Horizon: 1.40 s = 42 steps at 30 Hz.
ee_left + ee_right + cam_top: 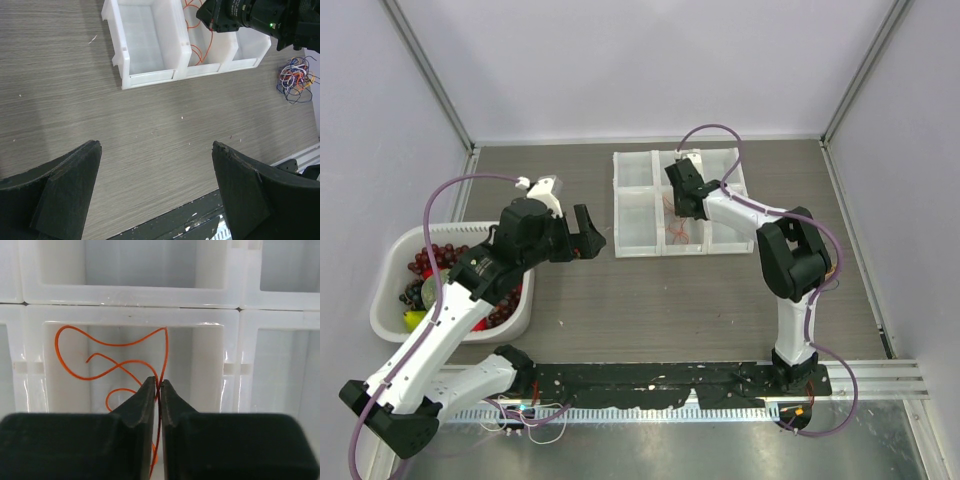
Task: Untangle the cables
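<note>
Orange hair-thin wire point(125, 362) ran near-vertical thru the right gripper point(159, 390) — jaws pinched shut on it, loops hanging over a middle bin of the white plastic divided tray point(130, 315). Meanwhile the left gripper point(155, 190) gaped wide, empty, well apart — the multicolour wire tangle point(295, 79) lay nearer the right arm.

The counter point(720, 300) is grey-brown with a fine straight wood grain. The tray point(617, 200) on it is milky white and half see-through, and a bright orange cable point(166, 352) in one of its middle compartments stands out sharply against that white, between the matt black fingers of the right tool point(159, 390). Near the tray a tangle point(295, 77) mixes white, red-orange, blue-purple, yellow and black strands, the left tool point(156, 145) is the same matt black, and well apart from the tray a pale grey-white bin point(390, 270) is filled with dark red grapes and other fruit.
</note>
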Each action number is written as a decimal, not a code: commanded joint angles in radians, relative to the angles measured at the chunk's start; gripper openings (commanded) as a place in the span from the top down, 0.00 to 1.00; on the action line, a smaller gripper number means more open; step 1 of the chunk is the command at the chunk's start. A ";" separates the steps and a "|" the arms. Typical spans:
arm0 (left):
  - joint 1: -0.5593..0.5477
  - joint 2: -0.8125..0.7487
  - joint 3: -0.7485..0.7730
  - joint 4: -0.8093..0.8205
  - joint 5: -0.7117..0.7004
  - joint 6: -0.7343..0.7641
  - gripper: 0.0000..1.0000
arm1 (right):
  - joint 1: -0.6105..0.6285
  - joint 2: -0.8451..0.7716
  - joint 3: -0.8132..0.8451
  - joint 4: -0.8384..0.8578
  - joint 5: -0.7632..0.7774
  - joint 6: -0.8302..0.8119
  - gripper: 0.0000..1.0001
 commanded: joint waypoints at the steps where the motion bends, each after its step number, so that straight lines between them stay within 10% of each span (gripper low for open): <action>1: 0.001 -0.002 0.044 0.040 0.001 0.012 0.04 | 0.000 -0.035 0.022 0.031 0.052 -0.009 0.78; 5: 0.003 0.017 0.039 0.062 0.008 0.010 0.04 | 0.003 -0.091 0.063 -0.078 0.020 0.014 0.52; 11: 0.001 0.047 0.044 0.091 0.030 0.005 0.04 | 0.000 -0.205 0.089 -0.207 -0.026 0.041 0.44; 21: 0.001 0.078 0.050 0.110 0.088 -0.010 0.04 | -0.141 -0.343 0.062 -0.344 -0.073 0.120 0.41; 33: 0.001 0.107 0.038 0.100 0.143 0.013 0.03 | -0.793 -0.512 -0.256 -0.422 0.049 0.260 0.34; 42: 0.000 0.109 0.041 0.085 0.148 0.041 0.03 | -0.819 -0.447 -0.394 -0.369 -0.056 0.229 0.47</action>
